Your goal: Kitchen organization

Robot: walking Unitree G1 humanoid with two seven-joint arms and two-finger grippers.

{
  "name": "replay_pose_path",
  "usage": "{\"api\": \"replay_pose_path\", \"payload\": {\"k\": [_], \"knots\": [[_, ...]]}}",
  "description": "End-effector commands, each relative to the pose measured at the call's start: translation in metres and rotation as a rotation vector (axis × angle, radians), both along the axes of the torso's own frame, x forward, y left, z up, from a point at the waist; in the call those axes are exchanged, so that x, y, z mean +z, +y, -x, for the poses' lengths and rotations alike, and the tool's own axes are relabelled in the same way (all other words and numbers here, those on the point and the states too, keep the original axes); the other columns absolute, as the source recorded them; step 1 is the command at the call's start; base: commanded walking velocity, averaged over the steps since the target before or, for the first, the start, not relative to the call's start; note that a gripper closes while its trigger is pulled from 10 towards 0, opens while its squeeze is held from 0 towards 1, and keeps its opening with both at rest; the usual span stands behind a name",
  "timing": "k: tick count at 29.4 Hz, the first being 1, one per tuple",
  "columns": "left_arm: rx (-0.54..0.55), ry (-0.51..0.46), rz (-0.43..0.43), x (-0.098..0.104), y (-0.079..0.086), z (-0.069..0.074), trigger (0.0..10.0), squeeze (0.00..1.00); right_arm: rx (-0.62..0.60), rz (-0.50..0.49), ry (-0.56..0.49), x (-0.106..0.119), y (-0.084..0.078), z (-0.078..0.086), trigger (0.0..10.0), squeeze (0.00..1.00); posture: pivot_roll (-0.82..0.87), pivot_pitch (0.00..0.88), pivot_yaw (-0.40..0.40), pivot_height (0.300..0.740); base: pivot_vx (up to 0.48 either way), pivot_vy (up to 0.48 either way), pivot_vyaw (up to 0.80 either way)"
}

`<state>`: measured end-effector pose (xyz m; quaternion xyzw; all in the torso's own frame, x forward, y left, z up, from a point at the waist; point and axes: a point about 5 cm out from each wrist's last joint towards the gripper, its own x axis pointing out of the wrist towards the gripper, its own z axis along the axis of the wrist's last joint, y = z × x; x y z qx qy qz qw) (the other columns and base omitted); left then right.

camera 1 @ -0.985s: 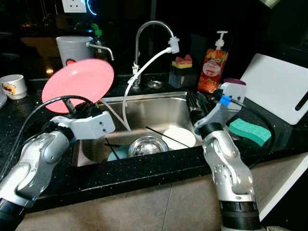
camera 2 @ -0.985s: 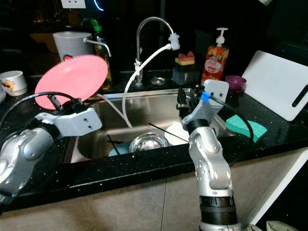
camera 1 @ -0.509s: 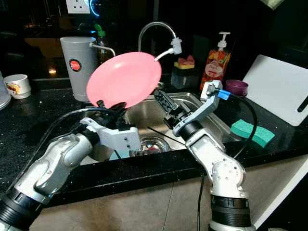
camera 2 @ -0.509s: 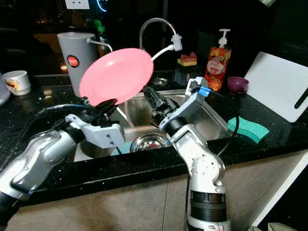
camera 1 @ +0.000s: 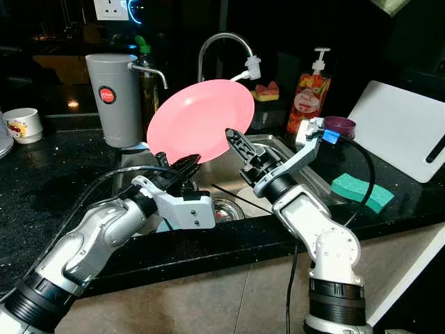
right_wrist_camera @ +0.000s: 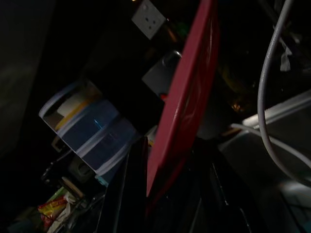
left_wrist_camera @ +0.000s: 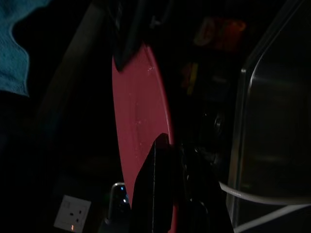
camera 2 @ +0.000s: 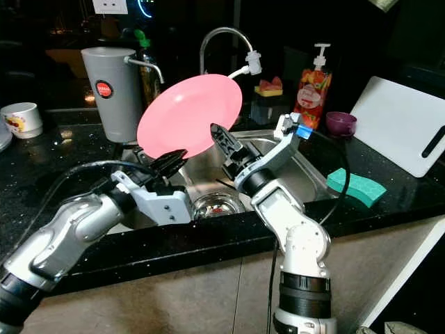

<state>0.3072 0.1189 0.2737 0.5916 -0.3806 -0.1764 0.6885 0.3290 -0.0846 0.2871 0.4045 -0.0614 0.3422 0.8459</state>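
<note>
**Pink plate in a two-claw handover above the sink**

Pink and tilted on edge, the plate (camera 1: 200, 120) is held in the air over the left part of the steel sink (camera 1: 306, 174). The left claw (camera 1: 182, 169) is clamped on its near lower rim. The right claw (camera 1: 235, 141) has reached across from the right, and in the right wrist view the plate's edge sits between its two black fingers (right_wrist_camera: 127, 194); whether they already pinch it or only straddle it, I cannot tell.

As a judgement, the tidying is at an early or middle stage: one plate is out of the basin and passing between arms, with nowhere yet chosen to put it down.

Down in the sink a metal bowl (camera 1: 224, 208) and a thin black stick (camera 1: 229, 194) remain, so more dishes are left to clear. On the black worktop (camera 1: 42, 181) a grey jug (camera 1: 115, 97) stands far left, a white cup (camera 1: 19, 124) further left, and a green sponge (camera 1: 361, 192) lies right of the sink.
</note>
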Motion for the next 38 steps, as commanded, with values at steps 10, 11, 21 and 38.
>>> {"api": "replay_pose_path", "payload": {"k": [10, 11, 21, 38], "knots": [[-0.111, 0.022, -0.103, -0.024, -0.015, 0.008, 10.0, 0.00, -0.038, 0.032, 0.127, -0.012, 0.001, -0.014, 4.9, 0.00, 0.14, 0.025, -0.077, 0.740, 0.000, 0.000, 0.00], [-0.115, 0.026, -0.112, -0.026, -0.015, 0.008, 10.0, 0.00, -0.047, 0.029, 0.141, -0.014, 0.000, -0.016, 0.9, 0.00, 0.14, 0.025, -0.077, 0.740, 0.000, 0.000, 0.00], [-0.073, 0.048, -0.116, -0.036, -0.011, 0.002, 10.0, 0.00, -0.063, 0.010, 0.193, -0.022, -0.001, -0.020, 0.0, 0.00, 0.14, 0.023, -0.076, 0.740, 0.000, 0.000, 0.00], [-0.145, 0.644, 0.451, -0.046, -0.005, 0.011, 10.0, 0.00, -0.262, -0.058, 0.270, -0.045, -0.028, -0.050, 10.0, 0.00, 0.15, 0.035, -0.063, 0.740, 0.000, 0.000, 0.00]]}}
